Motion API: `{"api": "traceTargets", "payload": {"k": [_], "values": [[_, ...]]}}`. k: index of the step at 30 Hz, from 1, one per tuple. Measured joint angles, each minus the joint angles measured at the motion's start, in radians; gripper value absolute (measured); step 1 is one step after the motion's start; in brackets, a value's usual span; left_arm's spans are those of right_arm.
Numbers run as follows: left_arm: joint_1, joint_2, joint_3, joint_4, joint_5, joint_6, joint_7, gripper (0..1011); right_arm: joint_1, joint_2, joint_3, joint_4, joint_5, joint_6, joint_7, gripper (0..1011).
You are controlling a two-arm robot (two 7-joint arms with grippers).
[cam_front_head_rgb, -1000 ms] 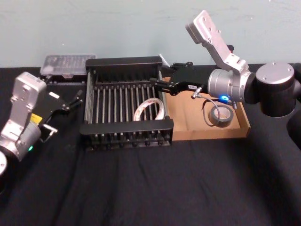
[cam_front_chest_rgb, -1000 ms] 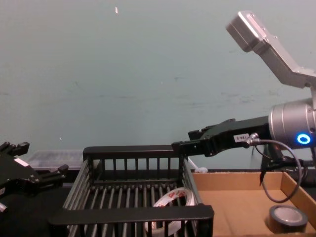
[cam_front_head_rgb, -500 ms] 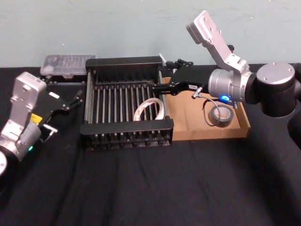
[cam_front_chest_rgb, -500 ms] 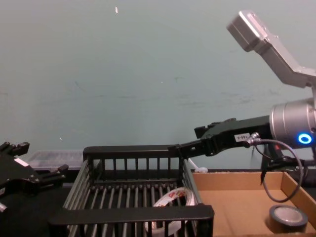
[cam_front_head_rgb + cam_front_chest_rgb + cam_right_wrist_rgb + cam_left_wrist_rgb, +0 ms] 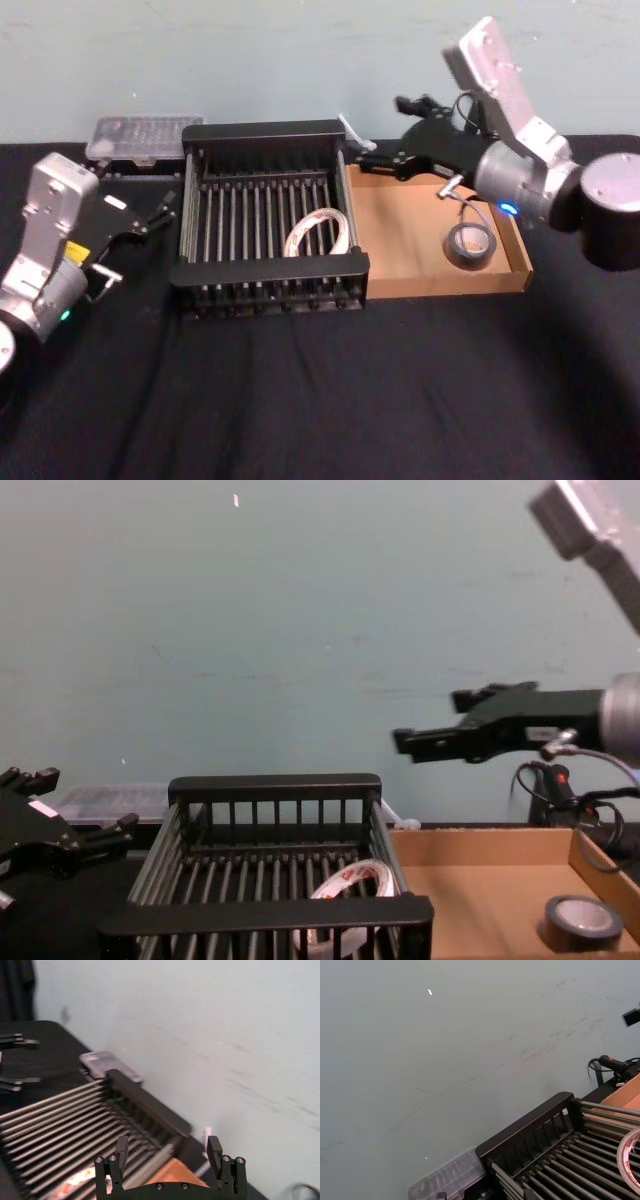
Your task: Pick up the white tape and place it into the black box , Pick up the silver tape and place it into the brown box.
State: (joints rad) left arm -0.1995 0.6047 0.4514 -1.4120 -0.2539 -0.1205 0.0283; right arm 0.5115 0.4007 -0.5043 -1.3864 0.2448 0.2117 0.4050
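Observation:
The white tape (image 5: 318, 232) leans on the bars inside the black box (image 5: 268, 271), toward its right side, and shows again as the white tape (image 5: 350, 881) behind the near rim of the black box (image 5: 270, 912). The silver tape (image 5: 469, 244) lies flat in the brown box (image 5: 400, 255), also seen low as the silver tape (image 5: 582, 921) in the brown box (image 5: 470, 890). My right gripper (image 5: 382, 131) hangs open and empty above the brown box's back left corner; the right wrist view shows the right gripper (image 5: 167, 1148) with its fingers wide apart. My left gripper (image 5: 138, 238) rests open left of the crate.
A clear plastic case (image 5: 140, 135) lies left of the crate's back left corner. A pale wall closes off the back. Cables (image 5: 560, 780) hang behind the brown box. The black cloth (image 5: 320, 390) in front of both boxes is bare.
My right gripper has risen and pulled back to the right, off the crate's right rim, and its fingers stand wider apart. Both tapes and the left arm have stayed put.

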Motion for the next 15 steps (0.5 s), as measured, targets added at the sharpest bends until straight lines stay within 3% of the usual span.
{"api": "traceTargets", "payload": {"k": [9,15], "values": [[0.000,0.000,0.000,0.000,0.000,0.000,0.000,1001,-0.138,0.037,0.087,-0.089,-0.056,-0.075,-0.148,1002],[0.000,0.000,0.000,0.000,0.000,0.000,0.000,1001,-0.227,0.055,0.133,-0.132,-0.074,-0.092,-0.203,1002]]}}
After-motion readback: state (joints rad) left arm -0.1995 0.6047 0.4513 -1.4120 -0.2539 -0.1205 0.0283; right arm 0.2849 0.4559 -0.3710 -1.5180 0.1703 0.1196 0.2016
